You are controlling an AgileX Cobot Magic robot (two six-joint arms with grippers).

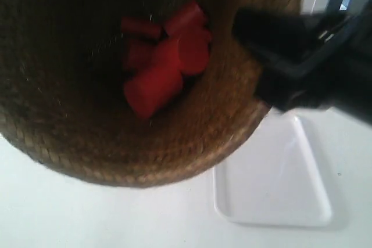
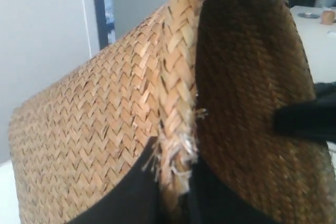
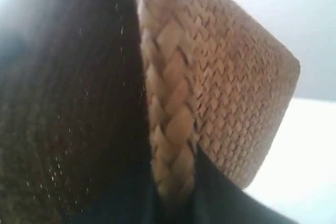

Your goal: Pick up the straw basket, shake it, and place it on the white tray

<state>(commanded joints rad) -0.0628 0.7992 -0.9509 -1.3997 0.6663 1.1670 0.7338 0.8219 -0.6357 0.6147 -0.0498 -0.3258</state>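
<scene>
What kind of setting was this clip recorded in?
Probably an indoor lab or office workroom: a plain white tabletop holding the white tray, pale blank walls, and, past the lifted straw basket, a second white table with small items on it.

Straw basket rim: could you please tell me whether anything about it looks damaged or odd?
Yes: in the left wrist view the straw basket's braided rim is frayed where the left gripper clamps it, with loose pale strands sticking out. The weave elsewhere looks intact.
</scene>
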